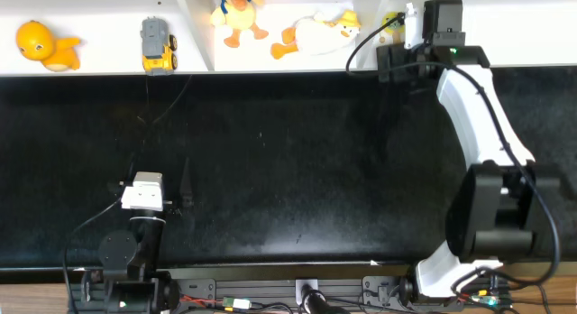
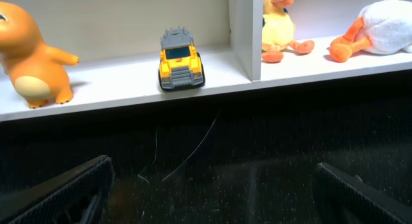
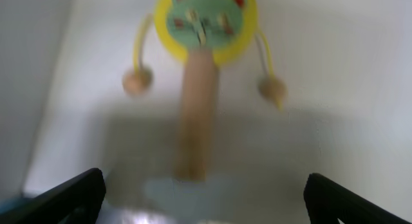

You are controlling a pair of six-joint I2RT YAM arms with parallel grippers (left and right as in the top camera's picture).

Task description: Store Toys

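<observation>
Along the far edge of the black table (image 1: 288,170) in the top view runs a white shelf (image 1: 270,66). The right arm (image 1: 478,106) reaches into its right-hand compartment, and the left arm (image 1: 144,233) sits well short of the shelf.

In the left wrist view, the left gripper (image 2: 214,166) is spread wide and faces the shelf's orange figure (image 2: 32,63) and yellow truck (image 2: 180,60). Past a divider (image 2: 243,37) are a yellow duck plush (image 2: 280,21) and a white duck plush (image 2: 380,31).

In the right wrist view, the right gripper (image 3: 203,185) is spread apart. A rattle drum (image 3: 203,31) lies on the shelf floor, its handle pointing between the fingers, untouched.
</observation>
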